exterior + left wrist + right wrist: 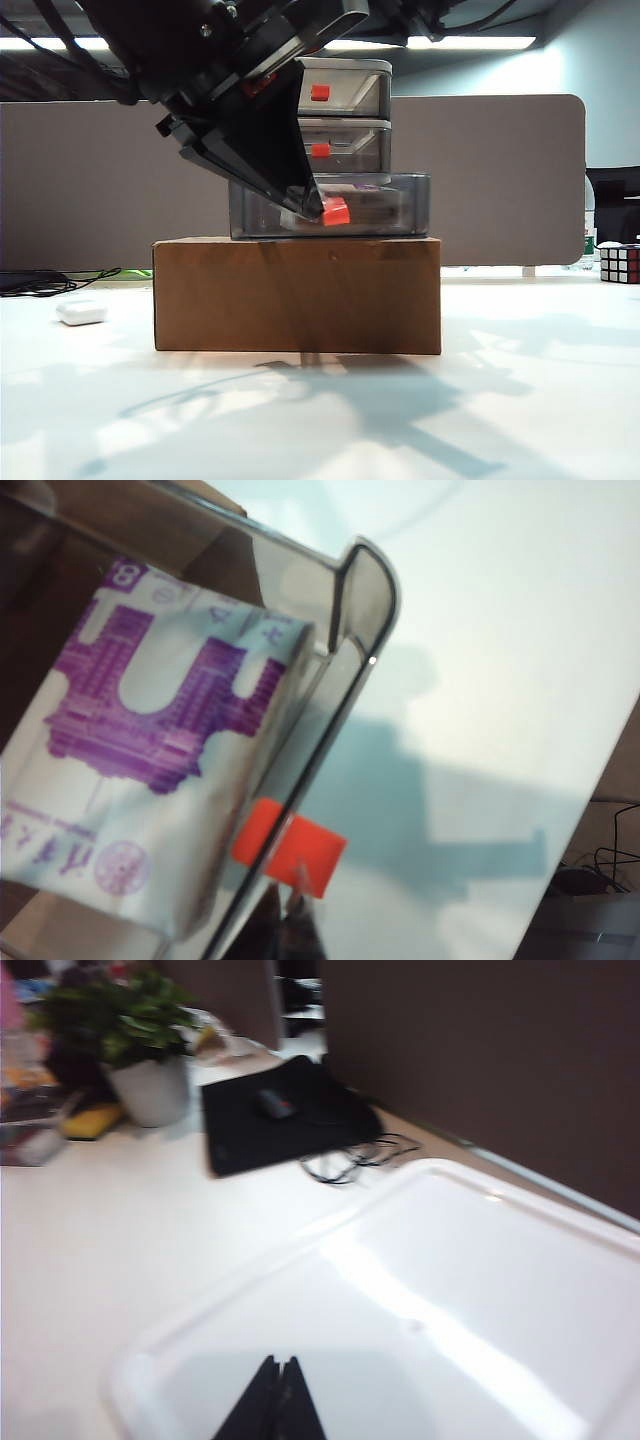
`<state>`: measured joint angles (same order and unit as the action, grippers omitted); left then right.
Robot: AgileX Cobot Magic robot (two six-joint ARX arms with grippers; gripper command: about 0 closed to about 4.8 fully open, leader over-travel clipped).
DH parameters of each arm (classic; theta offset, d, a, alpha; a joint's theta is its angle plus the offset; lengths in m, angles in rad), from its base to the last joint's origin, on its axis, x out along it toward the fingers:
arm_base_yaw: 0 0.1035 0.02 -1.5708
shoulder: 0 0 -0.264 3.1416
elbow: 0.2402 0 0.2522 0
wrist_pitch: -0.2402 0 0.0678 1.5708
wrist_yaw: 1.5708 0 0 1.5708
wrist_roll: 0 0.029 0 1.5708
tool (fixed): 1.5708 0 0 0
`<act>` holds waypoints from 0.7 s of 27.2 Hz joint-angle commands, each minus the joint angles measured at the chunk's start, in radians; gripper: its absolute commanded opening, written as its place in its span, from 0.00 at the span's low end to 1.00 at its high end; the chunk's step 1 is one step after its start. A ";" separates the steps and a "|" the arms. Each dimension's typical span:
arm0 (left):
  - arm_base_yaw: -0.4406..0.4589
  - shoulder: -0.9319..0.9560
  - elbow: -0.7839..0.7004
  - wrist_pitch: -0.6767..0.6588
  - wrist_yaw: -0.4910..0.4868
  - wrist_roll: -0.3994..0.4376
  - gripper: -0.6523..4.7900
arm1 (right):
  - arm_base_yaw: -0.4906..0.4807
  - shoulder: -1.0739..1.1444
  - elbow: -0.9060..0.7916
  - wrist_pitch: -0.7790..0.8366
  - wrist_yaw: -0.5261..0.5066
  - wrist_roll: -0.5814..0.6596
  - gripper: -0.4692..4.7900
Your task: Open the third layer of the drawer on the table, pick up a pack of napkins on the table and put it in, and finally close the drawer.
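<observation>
The left pincer (312, 208), nearly closed, grips the red handle (336, 211) of the third layer (400, 205), which juts open from the drawer (345, 90) on the box (297, 295). The napkins (150, 770) lie inside it. Closing remains: push the front squarely inward. The right pincer (277, 1392), closed, hovers over the drawer's white top (480, 1290).

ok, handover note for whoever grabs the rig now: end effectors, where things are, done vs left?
Left end effector: nearly shut, gripping the red-orange handle of the third layer.
Right end effector: shut, empty, over the white top of the drawer unit.
Third layer is pulled out; pack of napkins lies inside it.
Done: opened, napkins in.
Left: push the third layer shut, probably with the left arm.
</observation>
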<state>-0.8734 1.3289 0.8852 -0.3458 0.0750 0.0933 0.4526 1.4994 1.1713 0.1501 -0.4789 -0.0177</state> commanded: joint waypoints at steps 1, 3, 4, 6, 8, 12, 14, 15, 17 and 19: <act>0.003 0.000 0.002 0.011 -0.008 0.003 0.11 | 0.000 0.013 0.005 0.045 0.053 -0.036 0.08; 0.002 0.000 0.002 0.009 -0.008 0.000 0.11 | 0.000 0.040 0.018 0.035 0.057 -0.036 0.08; 0.002 -0.001 0.002 0.008 -0.008 0.000 0.11 | 0.000 0.051 0.028 0.019 0.057 -0.036 0.08; 0.003 0.000 0.002 0.006 -0.009 0.001 0.11 | 0.002 0.084 0.064 -0.042 0.058 -0.035 0.08; 0.003 0.000 0.002 0.008 -0.020 0.003 0.11 | 0.002 0.089 0.066 -0.081 0.063 -0.035 0.08; 0.004 0.000 0.001 0.035 -0.091 0.013 0.11 | 0.002 0.089 0.066 -0.124 0.085 -0.036 0.08; 0.003 0.000 -0.005 0.070 -0.113 0.029 0.11 | 0.002 0.089 0.066 -0.135 0.084 -0.035 0.08; 0.003 0.001 -0.010 0.083 -0.126 0.029 0.11 | 0.002 0.089 0.066 -0.147 0.084 -0.036 0.08; 0.004 0.001 -0.024 0.114 -0.131 0.029 0.11 | 0.002 0.089 0.066 -0.161 0.084 -0.036 0.08; 0.004 0.001 -0.049 0.162 -0.172 0.031 0.11 | 0.002 0.089 0.066 -0.163 0.083 -0.036 0.08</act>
<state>-0.8726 1.3308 0.8448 -0.2340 -0.0643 0.1192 0.4522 1.5795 1.2442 0.0624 -0.4000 -0.0589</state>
